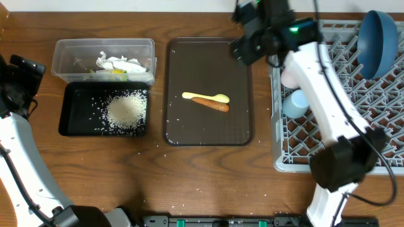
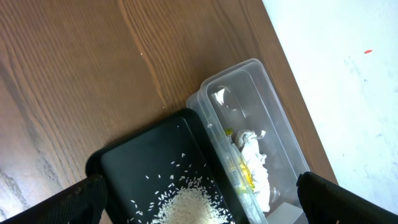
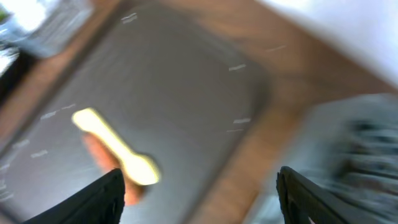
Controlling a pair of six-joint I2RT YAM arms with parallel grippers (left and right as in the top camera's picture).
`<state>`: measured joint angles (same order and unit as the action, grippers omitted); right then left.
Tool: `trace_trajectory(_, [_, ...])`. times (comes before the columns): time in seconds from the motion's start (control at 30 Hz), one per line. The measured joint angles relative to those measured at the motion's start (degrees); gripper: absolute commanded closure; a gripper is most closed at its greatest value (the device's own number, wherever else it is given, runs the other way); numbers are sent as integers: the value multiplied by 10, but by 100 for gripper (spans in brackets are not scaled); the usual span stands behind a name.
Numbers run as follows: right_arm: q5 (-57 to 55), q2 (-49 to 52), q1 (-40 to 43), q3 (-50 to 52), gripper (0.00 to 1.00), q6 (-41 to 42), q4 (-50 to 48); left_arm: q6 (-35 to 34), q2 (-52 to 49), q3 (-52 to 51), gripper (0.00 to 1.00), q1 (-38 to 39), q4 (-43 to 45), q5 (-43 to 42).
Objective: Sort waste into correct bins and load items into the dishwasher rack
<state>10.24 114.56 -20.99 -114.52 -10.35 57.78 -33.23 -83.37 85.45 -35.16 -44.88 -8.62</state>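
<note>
Overhead, left: the clear tub [image 1: 104, 58] sits at the back with the paper scraps [image 1: 120, 64] and a bit of yellow-green wrapper [image 1: 117, 72] inside. The black tray [image 1: 71, 120] lies right against its front side, with a heap of rice [image 1: 127, 108] in its right half and stray grains scattered around it
Overhead, middle: the brown serving tray [image 1: 208, 44] carries the yellow spoon [image 1: 205, 97] and the orange food piece [image 1: 212, 105], side by side and touching, near its centre. A few loose grains lie along its front edge
Overhead, right: the dishwasher rack [image 1: 353, 101] holds the dark blue bowl [image 1: 377, 43] standing on edge at its far corner, and the pale blue cup [image 1: 295, 104] near its left edge
Overhead, arms: the left gripper [image 1: 24, 68] hangs off to the left of the tub, well apart from it. The right gripper [image 1: 243, 45] hangs over the serving tray's far right corner. From up here I can't tell how either pair of fingers stands
Left wrist: the left gripper [image 2: 199, 186] has its two dark fingers at the bottom corners, spread wide with nothing between them. Below are one end of the tub with the scraps inside, the black tray's corner with rice, and the bare wooden table [image 2: 74, 74]
Right wrist: badly blurred. The right gripper [image 3: 200, 180] has its fingers spread and nothing held. The spoon lies alongside the orange piece on the serving tray, toward the left finger, and the rack is a grey smear on the right
</note>
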Motion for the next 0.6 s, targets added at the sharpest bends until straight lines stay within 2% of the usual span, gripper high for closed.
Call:
trace_trajectory(0.27, [70,94,-68,2,33,25,58,0,0,0,0,0,0,0])
trace_trajectory(0.43, [80,106,-93,2,37,56,84,0,0,0,0,0,0,0])
trace_trajectory(0.6, [54,107,-105,3,32,75,136,0,0,0,2,0,0,0])
